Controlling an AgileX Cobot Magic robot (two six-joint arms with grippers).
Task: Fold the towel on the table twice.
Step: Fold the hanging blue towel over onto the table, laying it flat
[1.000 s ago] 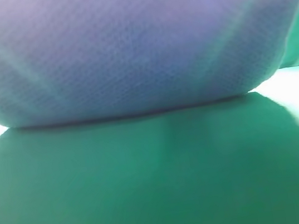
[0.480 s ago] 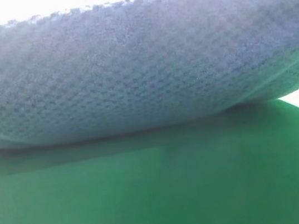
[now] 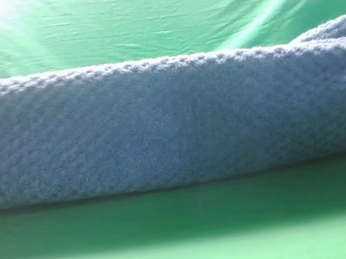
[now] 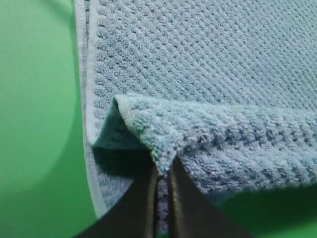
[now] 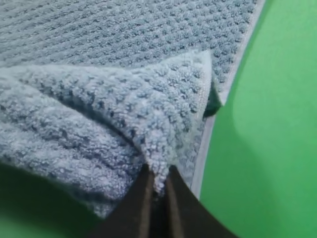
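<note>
The towel (image 3: 172,126), blue-grey with a waffle texture, spans the whole width of the exterior high view as a thick rolled band lying on the green table (image 3: 192,257). In the left wrist view my left gripper (image 4: 162,193) is shut on a corner of the towel (image 4: 208,129), which is folded over onto the flat layer below. In the right wrist view my right gripper (image 5: 157,191) is shut on the other lifted corner of the towel (image 5: 124,104), likewise laid back over the lower layer. Neither gripper shows in the exterior high view.
A wrinkled green backdrop curtain (image 3: 143,16) hangs behind the towel. Bare green table (image 4: 39,124) lies left of the towel's hemmed edge in the left wrist view, and bare table (image 5: 272,124) lies right of it in the right wrist view.
The towel filled the upper view close to the camera a second ago; it has since dropped and moved away, so the backdrop shows above it and it rests lower on the table.
</note>
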